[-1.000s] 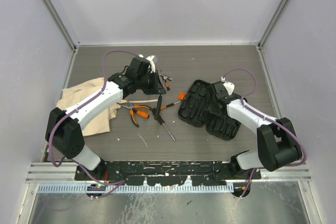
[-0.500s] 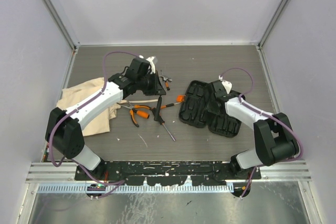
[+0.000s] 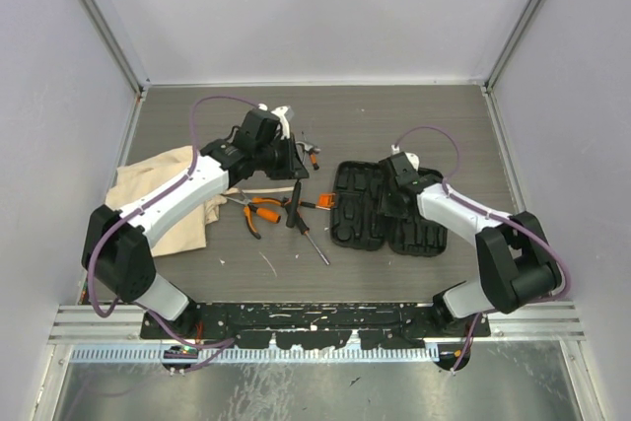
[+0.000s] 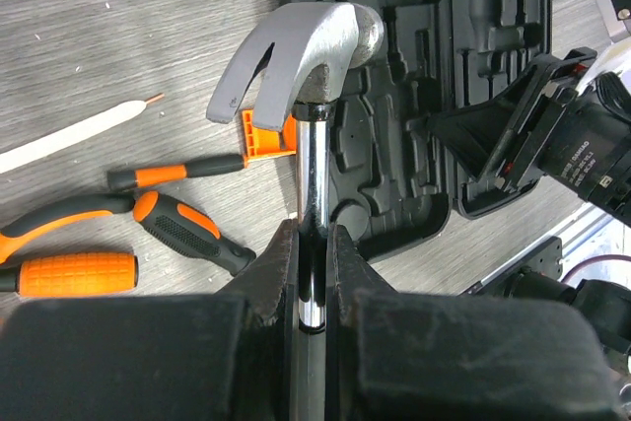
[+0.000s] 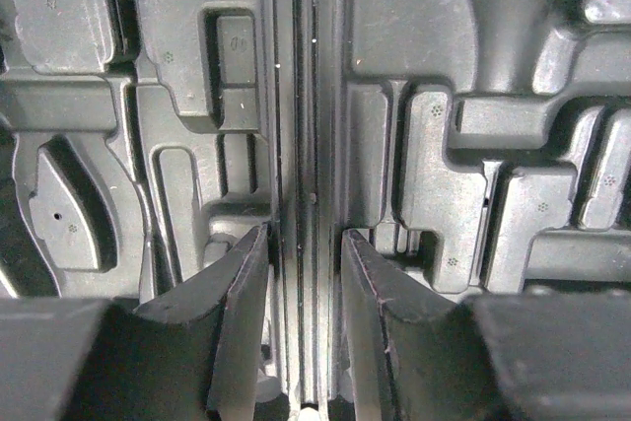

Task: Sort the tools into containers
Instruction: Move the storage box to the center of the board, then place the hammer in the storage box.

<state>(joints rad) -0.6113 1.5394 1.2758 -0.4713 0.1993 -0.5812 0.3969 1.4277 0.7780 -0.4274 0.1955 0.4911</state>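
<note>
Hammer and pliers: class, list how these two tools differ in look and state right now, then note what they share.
The hammer is clamped by its shaft in the left gripper; the pliers lie loose on the table, with no gripper on them. The hammer shows a bare steel head and shaft; the pliers show orange-and-black handles. Shared: both are outside the tool case, so neither is sorted.

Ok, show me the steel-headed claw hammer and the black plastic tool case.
steel-headed claw hammer (image 4: 314, 38), left wrist view, on its head.
black plastic tool case (image 3: 357, 206), top external view, on its left half.
</note>
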